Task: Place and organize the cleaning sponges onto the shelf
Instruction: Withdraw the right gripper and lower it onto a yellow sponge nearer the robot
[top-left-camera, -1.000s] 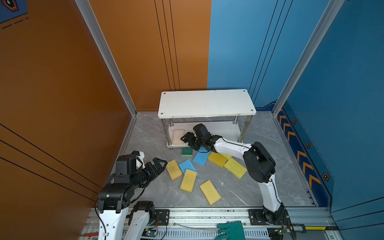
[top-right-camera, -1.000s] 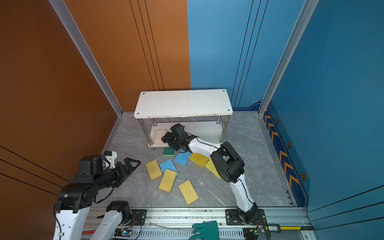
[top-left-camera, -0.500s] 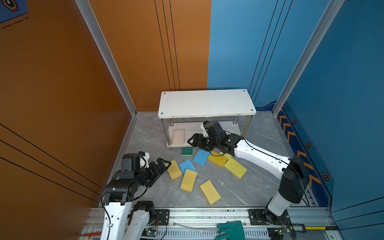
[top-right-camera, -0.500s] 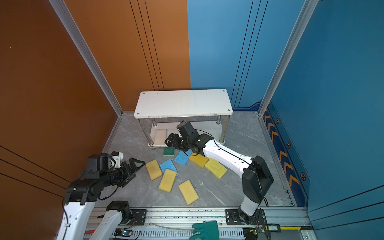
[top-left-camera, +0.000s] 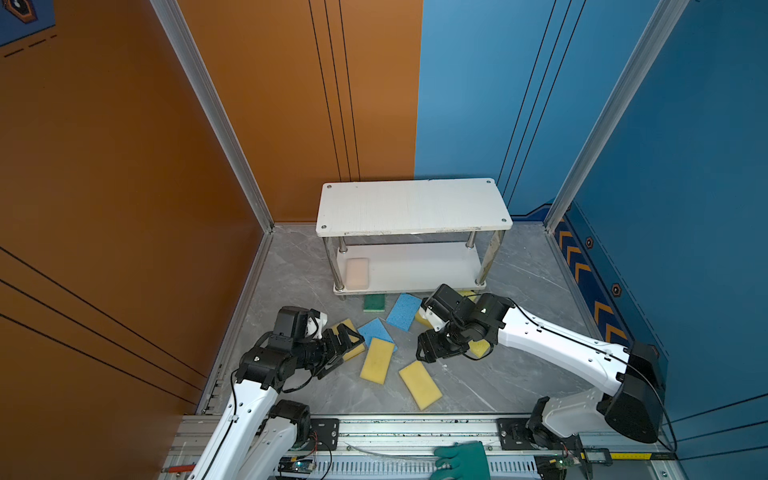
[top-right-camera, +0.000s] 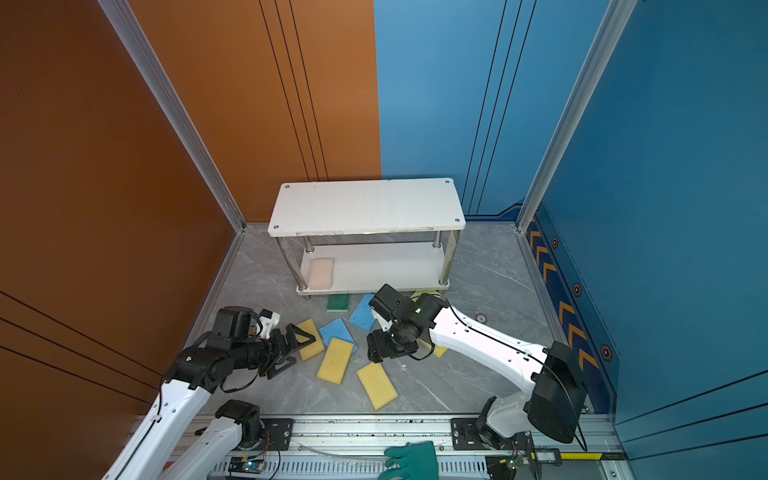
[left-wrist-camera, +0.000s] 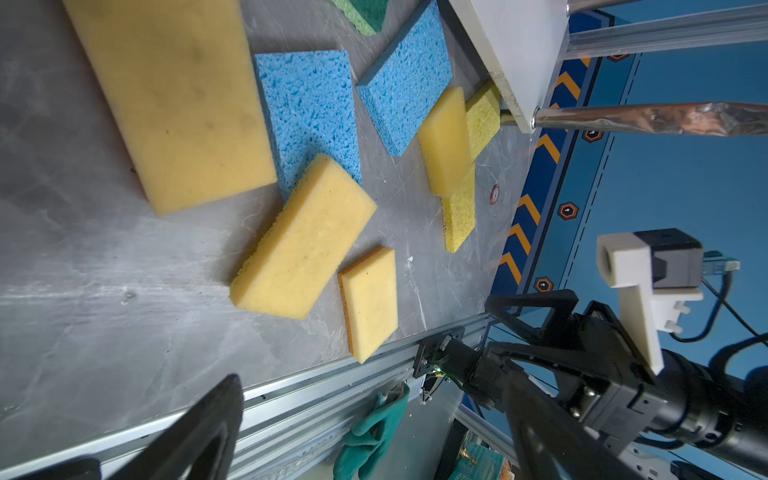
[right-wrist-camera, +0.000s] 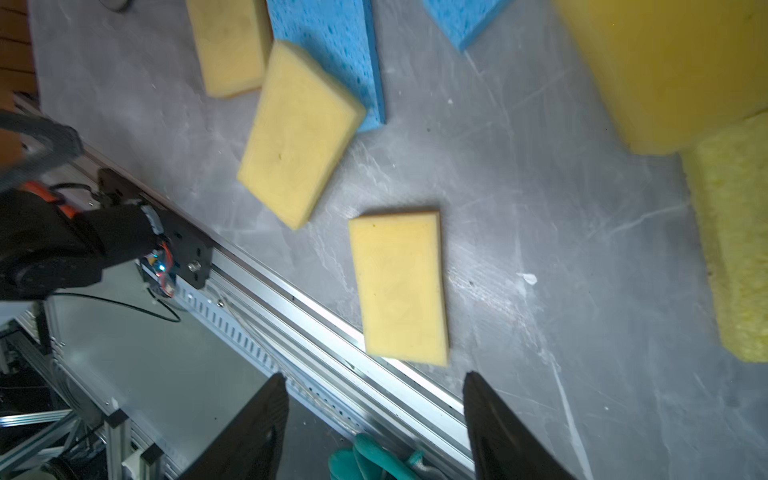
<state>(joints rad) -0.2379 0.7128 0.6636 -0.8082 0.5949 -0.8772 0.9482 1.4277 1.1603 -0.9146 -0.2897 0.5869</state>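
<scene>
Shelf (top-left-camera: 413, 205) stands at the 12 o'clock side of the grey table (top-left-camera: 498, 386) in both top views. A pale pink-beige sponge (top-left-camera: 357, 273) lies flat at the 9 o'clock end of its lower board. The other cleaning sponges (top-left-camera: 419, 384) lie on the table in front of the shelf. A dark green sponge (top-left-camera: 374, 302) sits right at the shelf's foot, with two blue sponges (top-left-camera: 404, 311) toward 6 o'clock from it. Yellow sponges (top-left-camera: 378, 360) are spread around these, and one rests partly on a blue one.

The left claw (top-left-camera: 344, 350) is at 9 o'clock of the cluster, spread wide and holding nothing, over the edge of the yellow sponge nearest that side. The right claw (top-left-camera: 426, 353) is at 3 o'clock of the cluster. Its fingers (right-wrist-camera: 257, 428) are apart with nothing between them, above bare table close to the yellow sponge nearest 6 o'clock. A teal glove (top-left-camera: 461, 459) lies on the rail at 6 o'clock.
</scene>
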